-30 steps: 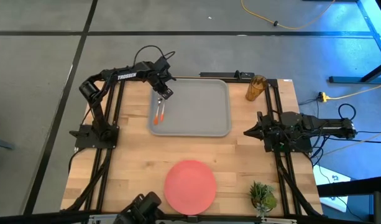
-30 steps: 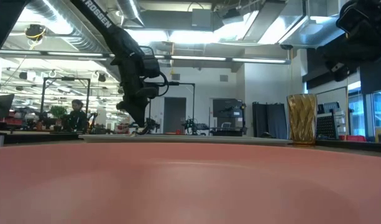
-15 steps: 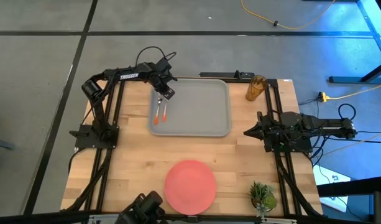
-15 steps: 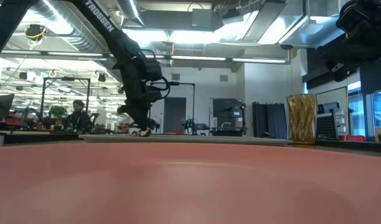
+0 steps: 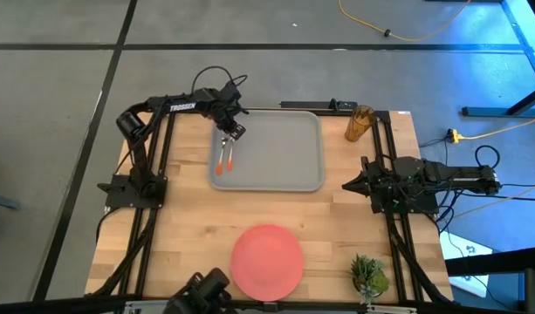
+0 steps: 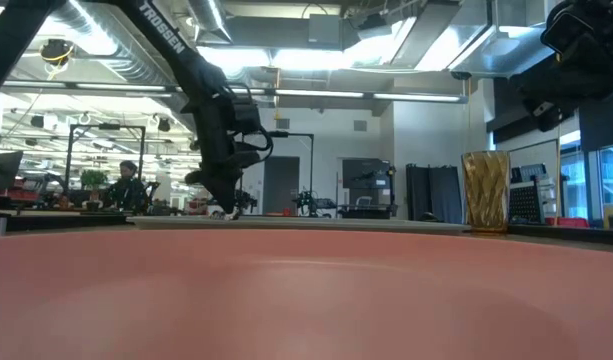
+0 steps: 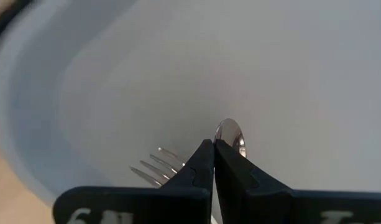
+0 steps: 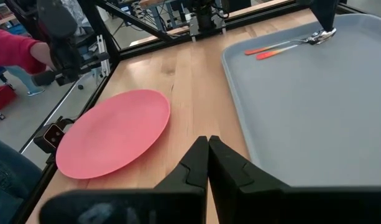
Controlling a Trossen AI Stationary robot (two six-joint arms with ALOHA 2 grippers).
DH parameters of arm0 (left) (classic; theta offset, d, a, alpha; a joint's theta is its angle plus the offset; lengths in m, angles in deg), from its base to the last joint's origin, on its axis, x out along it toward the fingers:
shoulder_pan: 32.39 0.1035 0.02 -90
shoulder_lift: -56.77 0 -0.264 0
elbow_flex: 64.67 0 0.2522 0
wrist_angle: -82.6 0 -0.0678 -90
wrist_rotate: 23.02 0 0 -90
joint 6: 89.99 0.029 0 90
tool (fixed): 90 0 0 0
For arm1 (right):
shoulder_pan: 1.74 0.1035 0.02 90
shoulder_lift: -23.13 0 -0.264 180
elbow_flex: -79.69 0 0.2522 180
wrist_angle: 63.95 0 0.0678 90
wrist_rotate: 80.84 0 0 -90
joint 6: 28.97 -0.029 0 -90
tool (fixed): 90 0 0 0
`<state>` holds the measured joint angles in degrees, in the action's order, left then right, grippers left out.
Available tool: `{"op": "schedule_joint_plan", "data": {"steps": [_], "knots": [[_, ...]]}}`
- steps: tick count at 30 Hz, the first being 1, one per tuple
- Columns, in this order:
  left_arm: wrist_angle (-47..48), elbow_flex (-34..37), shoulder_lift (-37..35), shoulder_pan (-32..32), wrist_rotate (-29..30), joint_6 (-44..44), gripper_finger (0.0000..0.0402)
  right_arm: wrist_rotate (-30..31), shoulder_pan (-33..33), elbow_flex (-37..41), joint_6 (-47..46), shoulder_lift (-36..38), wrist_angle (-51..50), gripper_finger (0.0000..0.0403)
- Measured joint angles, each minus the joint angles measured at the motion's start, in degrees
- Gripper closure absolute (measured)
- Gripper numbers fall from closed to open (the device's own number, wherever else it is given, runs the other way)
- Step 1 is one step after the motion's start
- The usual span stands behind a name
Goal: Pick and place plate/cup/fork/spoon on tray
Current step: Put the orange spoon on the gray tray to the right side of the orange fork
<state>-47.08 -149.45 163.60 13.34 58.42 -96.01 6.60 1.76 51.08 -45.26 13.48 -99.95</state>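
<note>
The fork [image 7: 154, 169] and the spoon [image 7: 231, 134] lie side by side on the left part of the grey tray [image 5: 280, 153], their orange handles [image 5: 223, 162] pointing toward the near edge. My left gripper [image 5: 235, 132] is shut and points down right over their silver heads. The coral plate [image 5: 267, 259] lies flat on the table near the front edge. The amber cup [image 5: 360, 123] stands upright right of the tray's far corner. My right gripper [image 8: 207, 144] is shut and empty at the table's right side, pointing left. My left gripper's shut fingertips [image 7: 213, 149] stand just above the neck end of the spoon's bowl [image 7: 227, 132], coming from above. I cannot tell whether they touch it. Fork and spoon both lie flat on the tray.
A small green plant [image 5: 368, 272] stands at the near right corner. Bare wood lies between the tray and the plate. Black frame rails run along both table sides. A person's red sleeve [image 8: 16, 50] shows beyond the table's near edge.
My left arm has come down slightly, its gripper staying low over the utensil heads. Fork and spoon lie where they were.
</note>
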Motion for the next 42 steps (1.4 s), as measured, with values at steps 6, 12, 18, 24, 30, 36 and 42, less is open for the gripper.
{"op": "schedule_joint_plan", "data": {"steps": [6,12,18,24,30,36,42], "knots": [[-0.47,0.02,1.24,-0.38,0.02,-0.61,0.0401,-0.02,-0.01,0.0,-0.11,0.02,0.02,0.0391],[-0.82,0.02,1.24,-0.37,0.63,-2.01,0.0401,-0.02,-0.01,0.0,-0.02,0.02,0.0,0.0391],[-0.95,0.02,1.24,-0.37,1.87,-2.91,0.0401,-0.02,-0.01,0.0,0.0,0.02,-0.05,0.0391],[-0.99,-0.05,1.56,-1.01,3.33,-2.91,0.0401,-0.02,-0.01,0.0,0.01,0.02,-0.44,0.0391],[-2.37,-0.07,1.59,-2.18,5.4,-2.66,0.0401,-0.02,-0.01,0.0,0.02,0.02,-0.44,0.0391],[-2.3,-0.06,1.59,-2.25,5.44,-2.58,0.0401,0.0,-0.01,0.0,-0.04,0.02,-0.42,0.0391],[-1.62,-0.05,1.59,-2.37,7.36,-2.6,0.0401,-0.02,0.0,0.0,0.0,0.02,-0.42,0.0391]]}}
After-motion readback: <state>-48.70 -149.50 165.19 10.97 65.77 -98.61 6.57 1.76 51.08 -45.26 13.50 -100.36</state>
